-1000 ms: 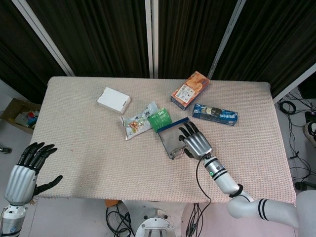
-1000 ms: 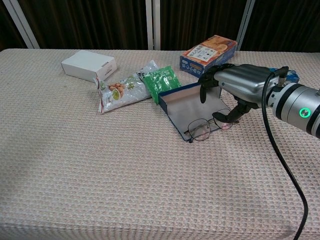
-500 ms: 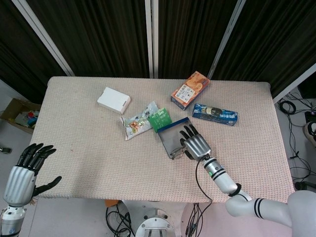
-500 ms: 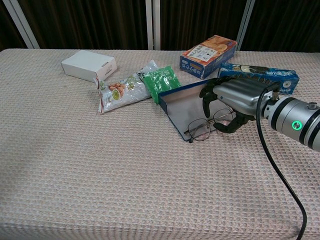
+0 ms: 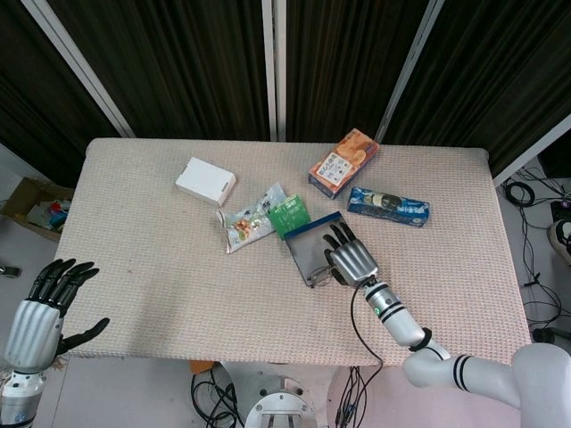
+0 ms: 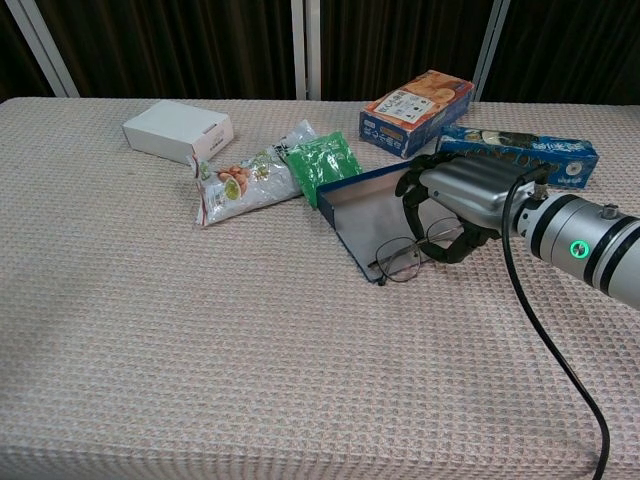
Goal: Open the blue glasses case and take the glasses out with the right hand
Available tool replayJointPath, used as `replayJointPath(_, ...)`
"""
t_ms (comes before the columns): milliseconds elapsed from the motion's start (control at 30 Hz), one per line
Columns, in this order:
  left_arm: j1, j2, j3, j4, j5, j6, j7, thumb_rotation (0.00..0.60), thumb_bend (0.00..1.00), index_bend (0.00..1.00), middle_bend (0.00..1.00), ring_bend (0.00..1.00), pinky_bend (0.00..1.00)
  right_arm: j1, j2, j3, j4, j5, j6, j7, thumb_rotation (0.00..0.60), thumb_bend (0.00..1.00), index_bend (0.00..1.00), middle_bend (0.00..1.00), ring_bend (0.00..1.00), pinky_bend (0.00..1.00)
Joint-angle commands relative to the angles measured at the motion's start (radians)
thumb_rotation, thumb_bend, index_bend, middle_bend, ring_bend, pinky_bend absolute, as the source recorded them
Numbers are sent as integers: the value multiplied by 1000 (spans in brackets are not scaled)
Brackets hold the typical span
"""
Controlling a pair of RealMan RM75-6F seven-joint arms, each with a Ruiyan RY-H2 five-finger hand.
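A white box [image 5: 206,181] lay flat on the table [image 5: 134,259], toward 10 o'clock from the middle. A snack bag [image 5: 246,221] lay near the middle, tilted, and a green packet [image 5: 287,215] touched it at its 3 o'clock side. An orange box [image 5: 343,161] stood at about 1 o'clock, turned diagonally. A blue packet [image 5: 388,206] lay just beside it, at its 4 o'clock. Dark curtains [image 5: 178,62] hung behind the table at 12 o'clock. A cardboard box [image 5: 31,206] sat on the floor at 9 o'clock.
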State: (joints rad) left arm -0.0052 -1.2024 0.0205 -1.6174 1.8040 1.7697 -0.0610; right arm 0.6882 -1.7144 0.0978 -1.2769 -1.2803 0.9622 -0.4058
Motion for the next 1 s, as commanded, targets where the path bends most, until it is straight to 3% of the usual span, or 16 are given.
replayJointPath(33, 1, -1, 0, 2, -1, 0, -1, 600, 56, 203, 203, 116, 127, 1, -4, 2, 5, 2, -2, 1, 600, 353, 600, 222, 0, 0)
replayJointPath(300, 3, -1, 0, 4, 0, 3, -3, 600, 57, 203, 203, 116, 127, -3, 8, -1, -8, -28, 14, 25, 600, 461, 692, 268, 0, 0)
replayJointPath(667, 4, 4, -1, -6, 7, 5, 7, 600, 57, 200, 203, 116, 127, 25, 151, -16, -251, -149, 18, 60, 600, 498, 696, 281, 2, 0)
replayJointPath(833, 7, 4, 2, -10, 10, 9, 12, 600, 57, 200, 203, 116, 127, 79, 103, -5, -283, -143, -55, 37, 600, 497, 695, 273, 2, 0)
replayJointPath(1000, 13, 4, 3, -11, 9, 15, 13, 600, 57, 200, 203, 116, 127, 135, -2, 12, -231, -113, -121, -12, 600, 496, 688, 273, 2, 0)
